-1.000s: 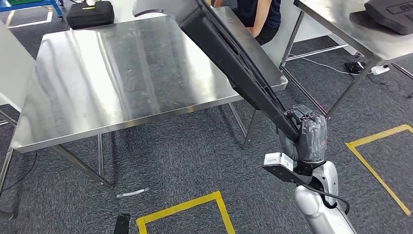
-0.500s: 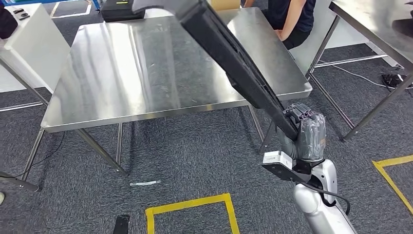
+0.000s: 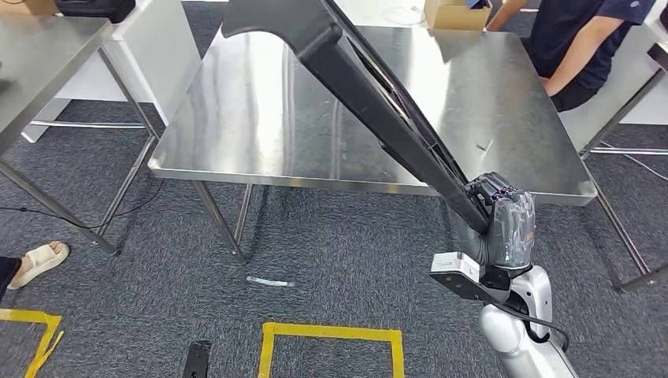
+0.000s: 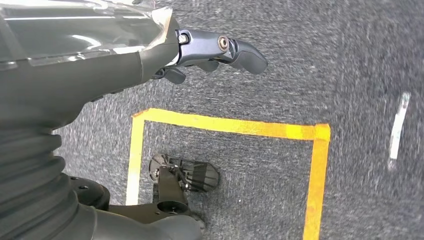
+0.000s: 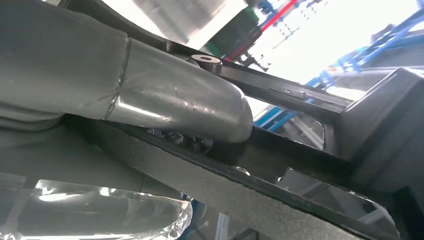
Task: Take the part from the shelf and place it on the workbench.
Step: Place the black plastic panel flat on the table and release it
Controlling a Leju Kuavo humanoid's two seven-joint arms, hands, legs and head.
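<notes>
My right hand [image 3: 504, 224], wrapped in clear film, grips the lower end of a long black part [image 3: 378, 94]. The part slants up and to the left from the hand, over the near edge of the steel workbench [image 3: 260, 118], and is held clear of its top. In the right wrist view the grey thumb [image 5: 175, 100] presses on the part's black frame [image 5: 260, 200]. In the left wrist view my left hand [image 4: 210, 52] hangs over the carpet with nothing in it, its dark fingers [image 4: 240, 50] loosely apart.
A second steel table [image 3: 39, 47] stands at the left. A person [image 3: 583, 47] sits beyond the workbench's far right corner, and a sandalled foot [image 3: 35, 260] shows at the left edge. Yellow tape squares [image 3: 331, 331] and a white strip [image 3: 269, 281] mark the carpet.
The whole view has swung, so the workbench now lies straight ahead. My right hand keeps the same hold on the part.
</notes>
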